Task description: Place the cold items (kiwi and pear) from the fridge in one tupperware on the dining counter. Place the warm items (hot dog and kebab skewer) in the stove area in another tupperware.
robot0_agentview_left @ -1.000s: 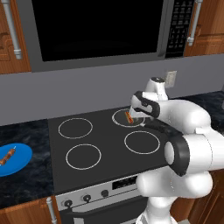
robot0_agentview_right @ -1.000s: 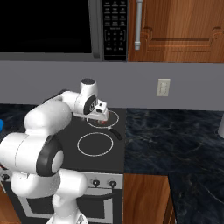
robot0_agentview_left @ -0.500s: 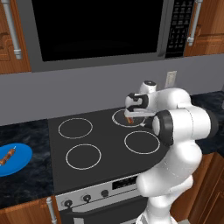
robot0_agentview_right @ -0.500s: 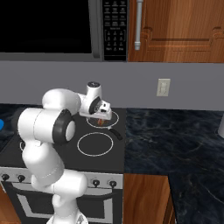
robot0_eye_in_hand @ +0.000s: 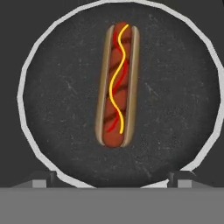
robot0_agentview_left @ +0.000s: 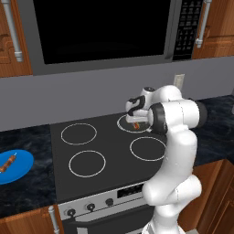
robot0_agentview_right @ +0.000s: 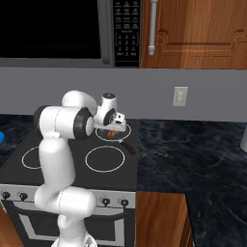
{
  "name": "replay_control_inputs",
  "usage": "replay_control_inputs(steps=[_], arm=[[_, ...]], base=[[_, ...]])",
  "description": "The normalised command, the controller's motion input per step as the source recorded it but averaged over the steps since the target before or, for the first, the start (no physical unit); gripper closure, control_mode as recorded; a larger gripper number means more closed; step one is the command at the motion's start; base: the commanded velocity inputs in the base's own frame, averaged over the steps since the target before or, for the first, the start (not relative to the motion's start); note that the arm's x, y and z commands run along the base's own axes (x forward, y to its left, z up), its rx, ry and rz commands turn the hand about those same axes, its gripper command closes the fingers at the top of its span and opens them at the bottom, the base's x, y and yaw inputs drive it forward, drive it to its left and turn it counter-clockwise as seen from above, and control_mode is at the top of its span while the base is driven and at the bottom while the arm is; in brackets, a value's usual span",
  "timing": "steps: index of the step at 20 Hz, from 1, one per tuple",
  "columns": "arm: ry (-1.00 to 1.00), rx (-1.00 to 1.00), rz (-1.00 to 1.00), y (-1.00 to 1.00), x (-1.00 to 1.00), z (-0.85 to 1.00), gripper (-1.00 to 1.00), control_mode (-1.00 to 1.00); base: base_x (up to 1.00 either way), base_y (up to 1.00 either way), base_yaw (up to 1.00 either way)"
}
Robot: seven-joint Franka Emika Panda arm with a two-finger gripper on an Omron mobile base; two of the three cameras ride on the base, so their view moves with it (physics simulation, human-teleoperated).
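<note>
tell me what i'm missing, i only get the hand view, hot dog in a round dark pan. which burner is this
Observer: The back right burner of the stove, under the microwave.
Operator: is the kebab skewer near
Observer: No, the kebab skewer lies on a blue plate on the counter left of the stove.
Operator: gripper touching the hot dog
Observer: The gripper hangs open just above the hot dog; contact can't be told.
</note>
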Motion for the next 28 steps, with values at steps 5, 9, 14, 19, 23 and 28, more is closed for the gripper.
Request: replay_control_inputs(steps=[5,9,14,19,23,28], arm=[[0.00,0.00,0.03,0.00,0.60,-0.37,-1.00,-1.00],[0.00,0.00,0.03,0.00,0.52,-0.44,-1.00,-1.00],[0.00,0.00,0.02,0.04,0.45,-0.40,-1.00,-1.00],[0.00,0.00,0.01,0.14,0.08,-0.31,1.00,-1.00],[-0.01,0.00,0.00,0.30,-0.04,-0.12,1.00,-1.00],[0.00,0.00,-0.04,0.23,-0.38,0.12,1.00,-1.00]], base=[[0.00,0.00,0.00],[0.00,0.00,0.00],[0.00,0.00,0.00],[0.00,0.00,0.00],[0.00,0.00,0.00],[0.00,0.00,0.00]])
